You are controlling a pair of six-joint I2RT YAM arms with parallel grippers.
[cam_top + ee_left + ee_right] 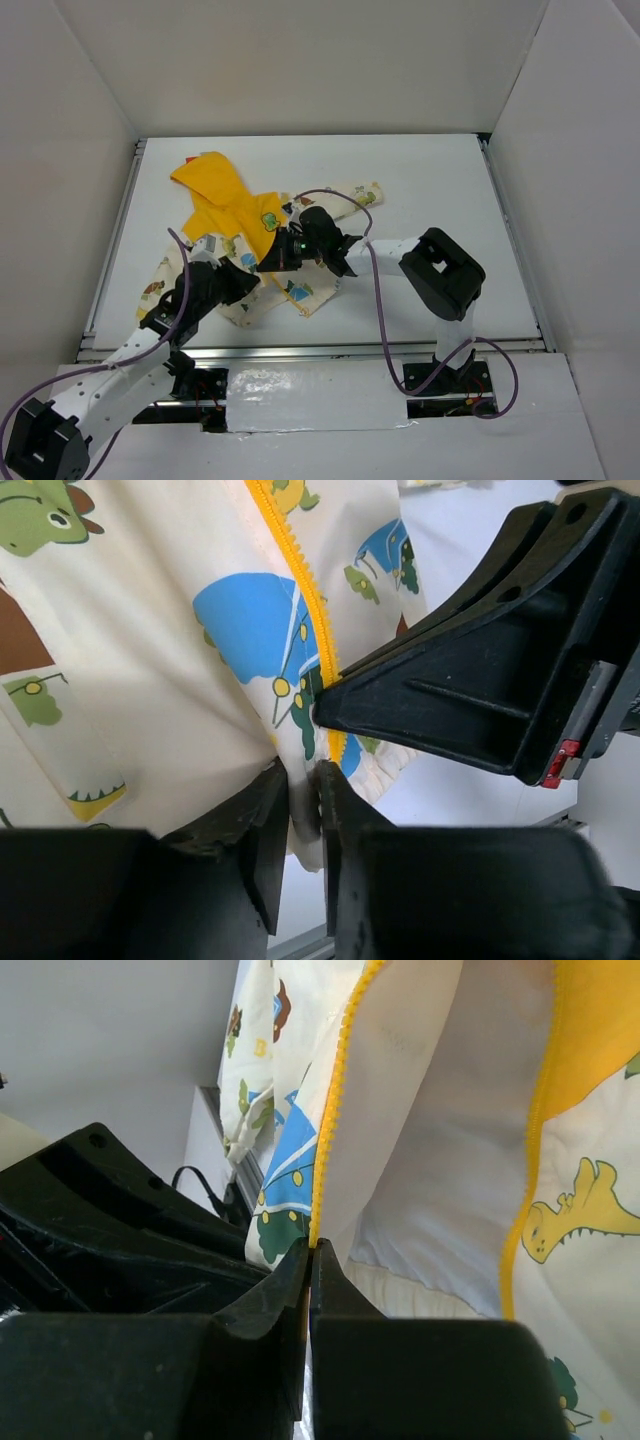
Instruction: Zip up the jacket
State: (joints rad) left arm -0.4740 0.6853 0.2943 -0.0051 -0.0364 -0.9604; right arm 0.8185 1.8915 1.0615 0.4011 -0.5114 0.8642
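Left of the table's (pixel 430 180) centre lies the jacket (pixel 225 200), front apparently unzipped. Toward the table's near edge, my left claw (pixel 303 805) pinches its hem (pixel 390 768) and my right claw (pixel 308 1260) grips the yellow zipper's (pixel 338 1100) bottom end; all zipping is left to do.

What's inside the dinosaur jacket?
The jacket is open at the front, showing plain cream lining between yellow zipper edges. Anything deeper is hidden by the cloth.

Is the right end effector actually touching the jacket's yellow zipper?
Touching. The right wrist view shows the right end effector pinched shut on the zipper edge of the jacket.
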